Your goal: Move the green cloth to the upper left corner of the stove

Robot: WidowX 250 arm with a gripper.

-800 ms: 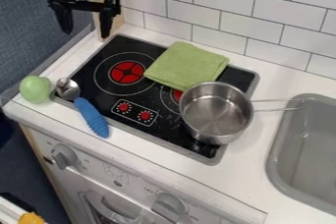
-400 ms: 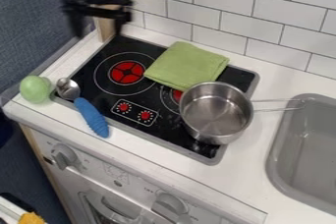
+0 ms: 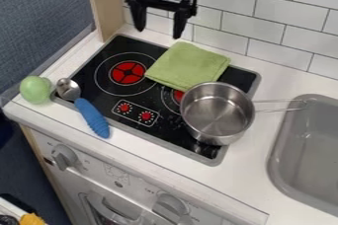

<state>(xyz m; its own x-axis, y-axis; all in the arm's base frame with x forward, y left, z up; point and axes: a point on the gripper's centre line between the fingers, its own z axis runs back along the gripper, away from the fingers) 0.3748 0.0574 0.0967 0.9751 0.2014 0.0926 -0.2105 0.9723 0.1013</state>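
Cam view: we've got the green cloth (image 3: 188, 66) on the stove (image 3: 129, 45), folded flat, R of the L burner (image 3: 127, 72) & prob. covering part of the other one. Its near edge is right by the saucepan (image 3: 216, 115); can't tell if they touch. Pincer (image 3: 159, 33) is spread w/ nothing btwn its tips, up near the tile wall (image 3: 264, 26), above the cloth's far end in view.

Handling: we'd guess v. light & soft, w/ enough nap to grip OK, no break risk. It'll sag & won't hold its shape, so a shallow pinch prob. gets the top layer only & opens the fold. Best hold IMO: mid-cloth or a bit toward the far L edge, all layers, pressed down slightly first, well off the pan side. Then we'd lift low & lay it at the upper L corner.
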